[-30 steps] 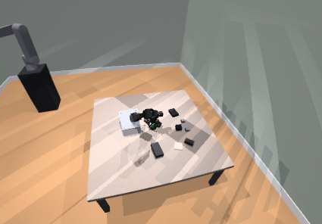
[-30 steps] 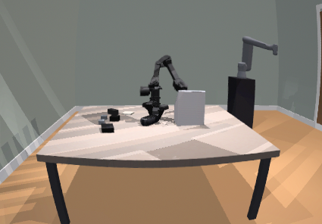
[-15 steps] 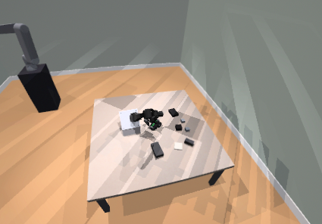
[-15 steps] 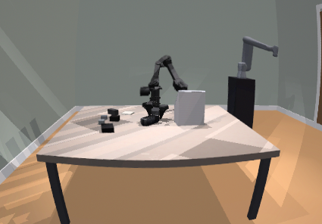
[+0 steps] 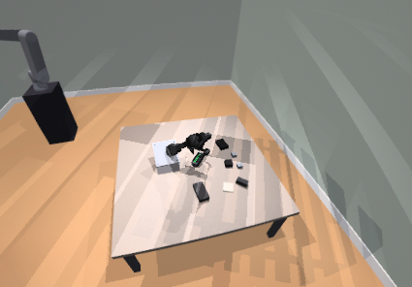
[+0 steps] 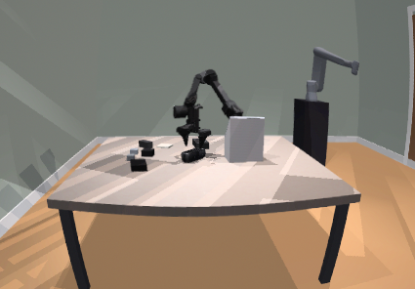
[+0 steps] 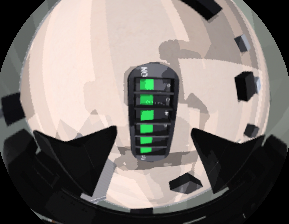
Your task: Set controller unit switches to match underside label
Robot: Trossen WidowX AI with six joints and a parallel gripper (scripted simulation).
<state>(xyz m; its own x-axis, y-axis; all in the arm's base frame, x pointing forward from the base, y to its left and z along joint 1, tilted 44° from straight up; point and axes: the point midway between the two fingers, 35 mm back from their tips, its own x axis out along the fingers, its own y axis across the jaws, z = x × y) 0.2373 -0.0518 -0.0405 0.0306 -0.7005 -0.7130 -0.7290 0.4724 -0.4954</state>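
The dark grey controller unit lies on the bench with its switch side up. In the wrist view its six rocker switches form a column, with green ends at the left and dark ends at the right. "ON" is printed near the upper end. Which end of each rocker is pressed is too small to tell. The underside label is hidden. My gripper is open and empty, pointing down just above the unit, with one finger to each side of it.
A white box stands close beside the unit. A long dark module, a black block, smaller dark blocks, a white flat piece and small grey blocks lie around.
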